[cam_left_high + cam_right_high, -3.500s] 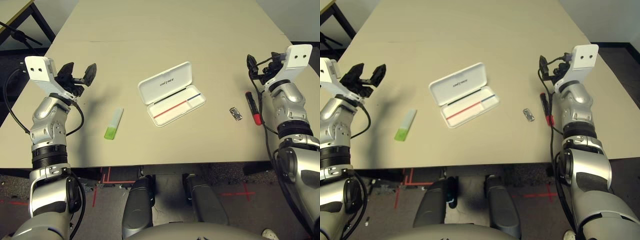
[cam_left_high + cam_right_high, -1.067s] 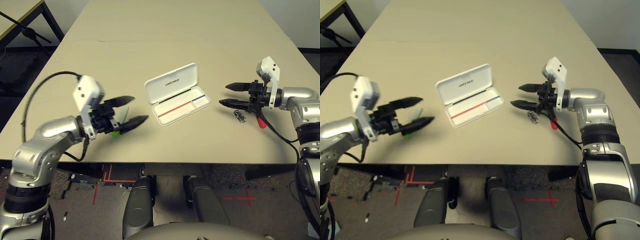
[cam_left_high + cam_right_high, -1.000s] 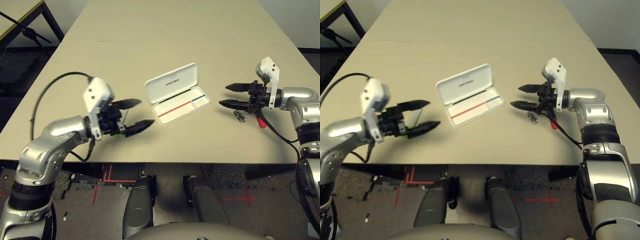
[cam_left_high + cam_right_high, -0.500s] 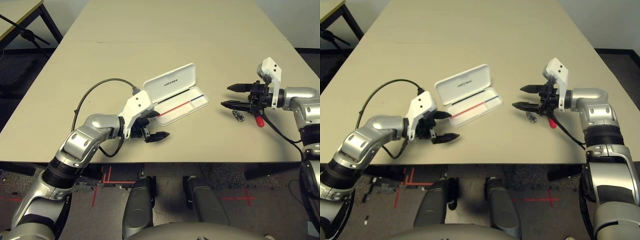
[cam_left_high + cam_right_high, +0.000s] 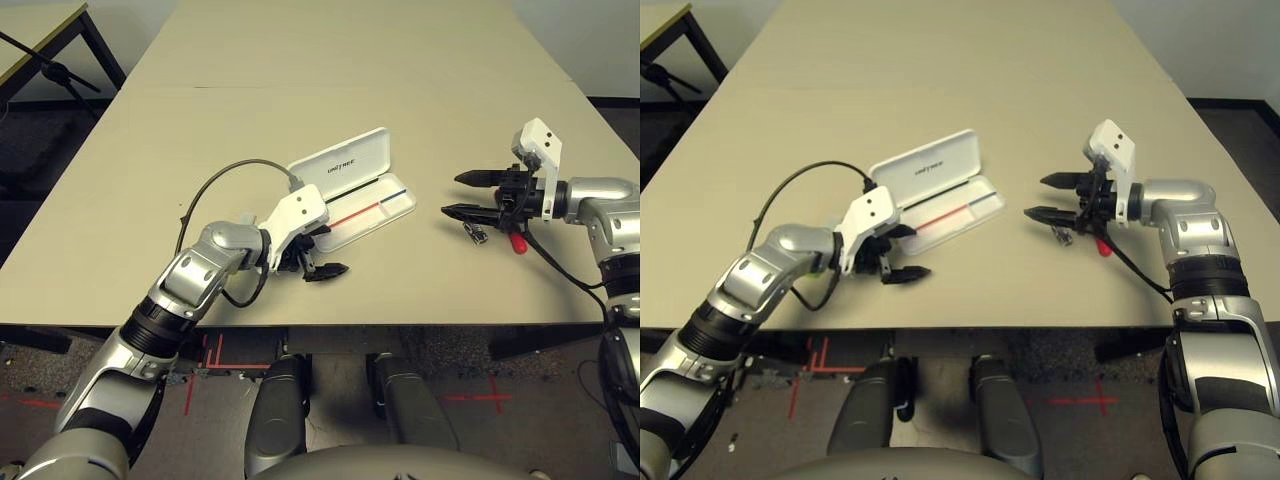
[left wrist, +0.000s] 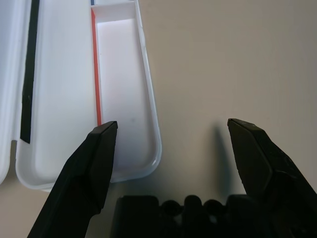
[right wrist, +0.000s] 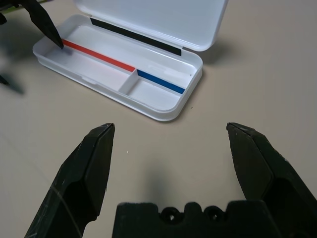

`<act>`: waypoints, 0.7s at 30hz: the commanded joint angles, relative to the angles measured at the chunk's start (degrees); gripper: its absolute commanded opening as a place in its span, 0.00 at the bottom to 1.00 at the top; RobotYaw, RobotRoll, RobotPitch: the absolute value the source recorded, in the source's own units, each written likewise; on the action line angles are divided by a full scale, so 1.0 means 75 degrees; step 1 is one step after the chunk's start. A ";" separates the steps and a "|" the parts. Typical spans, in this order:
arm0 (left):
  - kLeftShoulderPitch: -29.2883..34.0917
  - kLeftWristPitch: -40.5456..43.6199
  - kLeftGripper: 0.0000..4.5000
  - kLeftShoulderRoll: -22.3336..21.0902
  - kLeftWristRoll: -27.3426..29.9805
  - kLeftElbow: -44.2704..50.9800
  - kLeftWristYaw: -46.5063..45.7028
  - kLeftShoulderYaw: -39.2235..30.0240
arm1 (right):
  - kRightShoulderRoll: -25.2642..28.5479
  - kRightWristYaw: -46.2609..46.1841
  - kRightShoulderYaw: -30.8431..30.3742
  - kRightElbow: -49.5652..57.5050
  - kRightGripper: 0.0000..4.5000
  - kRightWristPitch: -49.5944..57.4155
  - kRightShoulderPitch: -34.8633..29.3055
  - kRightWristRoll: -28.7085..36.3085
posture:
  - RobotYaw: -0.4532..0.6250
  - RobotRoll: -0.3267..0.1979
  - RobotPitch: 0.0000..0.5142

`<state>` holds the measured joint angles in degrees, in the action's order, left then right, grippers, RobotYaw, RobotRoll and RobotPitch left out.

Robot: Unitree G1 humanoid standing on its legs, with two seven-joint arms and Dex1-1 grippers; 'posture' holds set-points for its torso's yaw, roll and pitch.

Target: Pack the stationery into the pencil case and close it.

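The white pencil case (image 5: 352, 188) lies open mid-table, lid (image 5: 340, 163) tilted back, with a red-and-blue line in its tray (image 7: 124, 69). My left gripper (image 5: 328, 251) is open at the tray's near left end. One finger (image 6: 96, 158) hangs over the tray corner and the other over bare table. My right gripper (image 5: 463, 194) is open, right of the case and pointing at it. Just below it lie the silver clip (image 5: 475, 233) and the red-and-black marker (image 5: 517, 240). The green stick is mostly covered by my left forearm, with a sliver (image 7: 11, 5) showing.
The beige table (image 5: 330, 70) stretches far behind the case. Its front edge (image 5: 400, 324) runs close below my left gripper. A black cable (image 5: 215, 180) loops over my left forearm. Another table (image 5: 30, 25) stands at the far left.
My left gripper has swung in from the far left and come down to the tray's end. The right gripper has moved lower and turned to point at the case.
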<state>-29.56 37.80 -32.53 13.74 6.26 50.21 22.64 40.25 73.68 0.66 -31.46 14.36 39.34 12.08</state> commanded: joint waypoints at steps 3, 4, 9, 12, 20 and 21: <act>-0.0006 0.0072 0.99 -0.0043 -0.0323 -0.0313 0.0330 0.0383 | 0.0145 -0.0077 0.0060 0.0143 1.00 0.0021 -0.0144 0.0042 | 0.43 0.62 0.27; -0.0019 0.0074 0.99 -0.0039 -0.0345 -0.0326 0.0365 0.0406 | 0.0145 -0.0086 0.0058 0.0150 1.00 0.0018 -0.0152 0.0048 | 0.43 0.62 0.26; -0.0125 0.0040 0.99 -0.0022 -0.0547 -0.0493 0.0518 0.0541 | 0.0143 -0.0125 0.0063 0.0160 1.00 0.0003 -0.0166 0.0075 | 0.42 0.62 0.24; -0.0179 0.0010 0.86 0.0003 -0.0653 -0.0629 0.0534 0.0566 | 0.0133 -0.0144 0.0073 0.0185 1.00 0.0000 -0.0192 0.0090 | 0.42 0.62 0.24; -0.0384 -0.0001 0.16 0.0036 -0.0829 -0.0830 0.0592 0.0461 | 0.0103 -0.0215 0.0069 0.0293 1.00 0.0021 -0.0345 0.0140 | 0.42 0.62 0.25; -0.0458 -0.0023 0.08 0.0014 -0.0853 -0.0885 0.0613 0.0448 | 0.0092 -0.0226 0.0062 0.0306 1.00 0.0017 -0.0372 0.0145 | 0.42 0.62 0.25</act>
<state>-33.31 36.92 -32.06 8.54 1.32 53.70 24.93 40.72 72.09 0.72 -30.40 14.35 37.34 12.67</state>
